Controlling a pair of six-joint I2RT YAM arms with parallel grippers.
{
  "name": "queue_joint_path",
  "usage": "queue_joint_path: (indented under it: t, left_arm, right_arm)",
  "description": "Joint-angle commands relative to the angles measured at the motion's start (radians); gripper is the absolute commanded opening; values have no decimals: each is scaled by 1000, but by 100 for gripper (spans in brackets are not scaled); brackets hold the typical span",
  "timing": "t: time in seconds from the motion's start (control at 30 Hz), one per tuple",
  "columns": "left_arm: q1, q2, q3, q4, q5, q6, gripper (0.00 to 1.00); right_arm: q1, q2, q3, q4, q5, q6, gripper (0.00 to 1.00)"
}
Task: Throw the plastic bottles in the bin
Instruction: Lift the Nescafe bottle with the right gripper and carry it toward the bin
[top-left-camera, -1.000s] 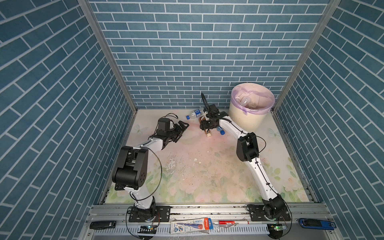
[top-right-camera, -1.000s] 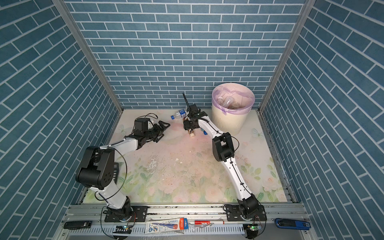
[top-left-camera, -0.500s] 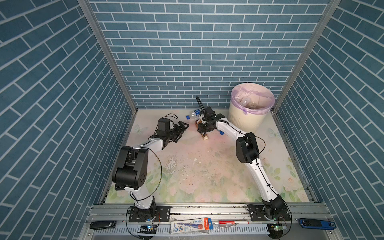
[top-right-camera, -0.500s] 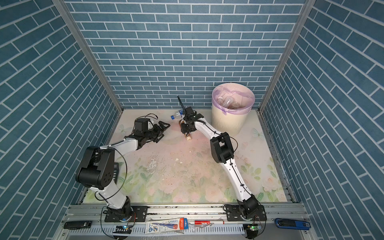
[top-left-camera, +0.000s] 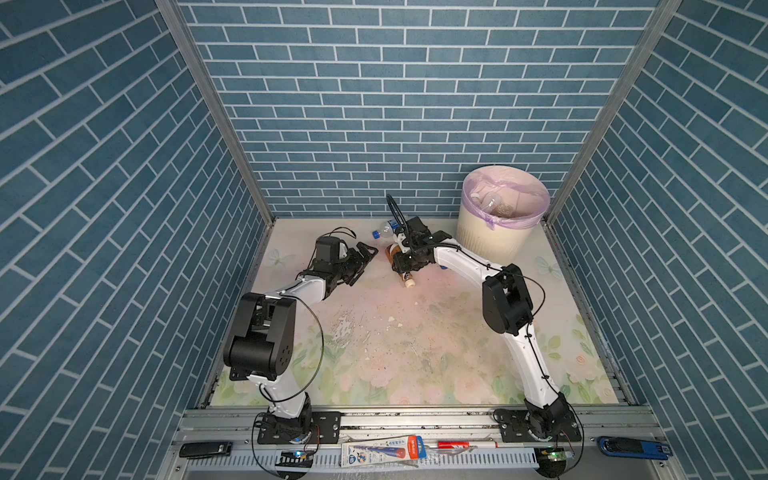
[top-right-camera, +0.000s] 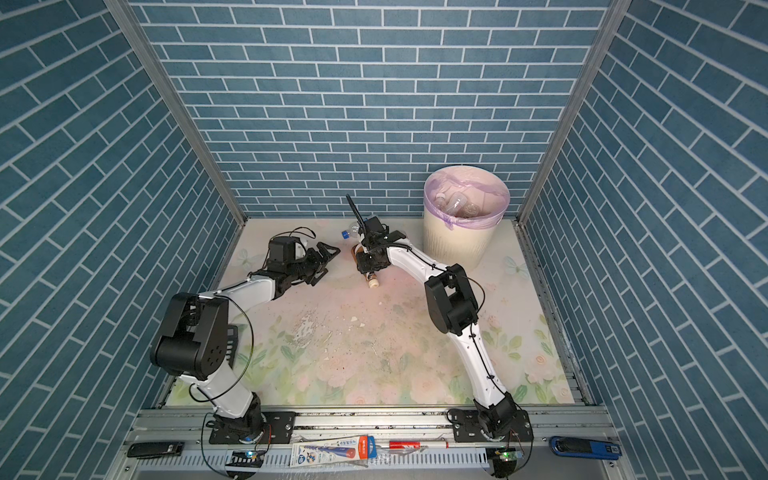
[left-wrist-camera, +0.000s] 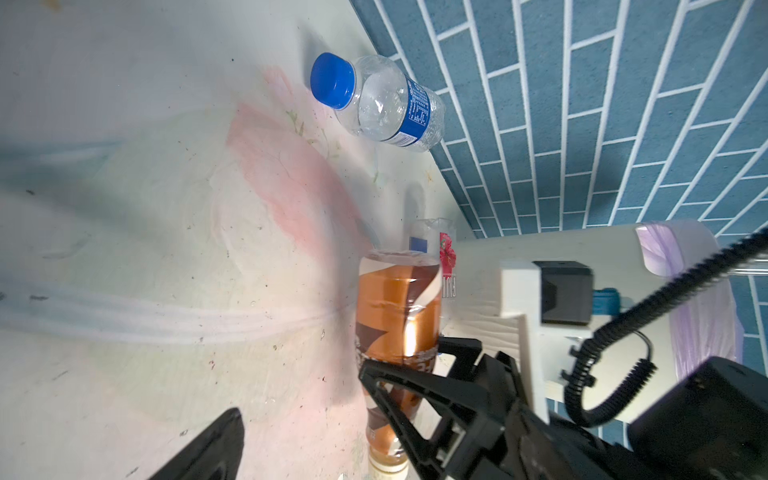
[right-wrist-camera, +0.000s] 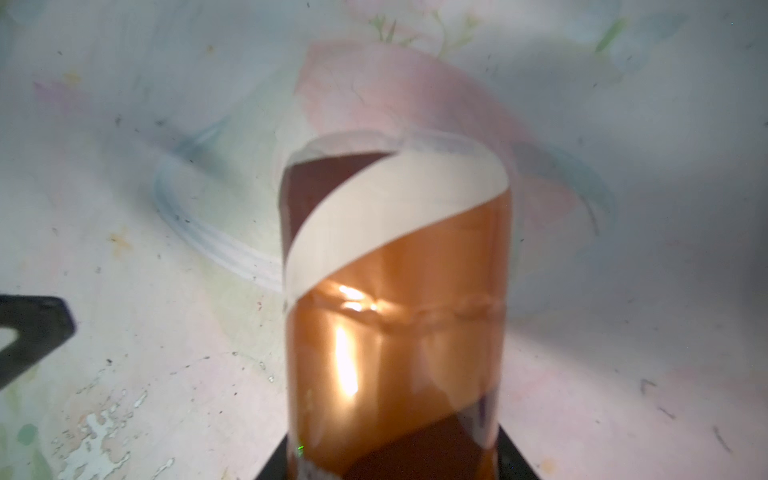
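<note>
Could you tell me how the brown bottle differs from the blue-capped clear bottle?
The brown bottle is amber with a cream cap; the clear bottle is see-through with a blue cap and blue label. The brown bottle lies between the right gripper's jaws; the clear bottle lies free by the back wall. Both lie on their sides, outside the bin.

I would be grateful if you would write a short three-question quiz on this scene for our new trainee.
1. True or false: the left hand holds a bottle.
2. Which hand straddles the brown bottle? A left hand, B right hand.
3. What colour is the cap of the clear bottle lying by the back wall?
Key: 1 false, it is open and empty; 2 B; 3 blue.
</note>
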Motion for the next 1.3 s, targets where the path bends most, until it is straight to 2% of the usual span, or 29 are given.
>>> queue_joint_path:
  t: [0.0, 0.27, 0.47, 0.63, 0.9, 1.03, 1.17, 1.27]
  left_arm:
    - [1, -46, 26, 6, 16, 26, 99]
    - [-35, -89, 140, 6, 23, 77, 99]
    - [-127, -39, 342, -34, 24, 132, 99]
    - [-212, 11, 518, -74, 28, 209, 99]
    - [-336, 84, 775, -142, 66, 353, 99]
    - [-369, 100, 812, -120, 79, 370, 99]
    - [-373, 107, 808, -102, 66, 363, 99]
    - [-372, 115, 809, -107, 59, 357, 99]
  right_arm:
    - [-3, -99, 1, -19, 24, -24, 25]
    - [-37, -198, 136, -113, 45, -92, 21]
    - [-88, -276, 269, -173, 111, -141, 21]
    - [-180, -361, 384, -230, 162, -178, 19]
    - [-313, -618, 306, -144, 300, -245, 17]
    - [-341, -732, 228, -52, 398, -291, 16]
    - [-377, -759, 182, 19, 422, -296, 16]
    - [-409, -675, 194, 17, 420, -284, 16]
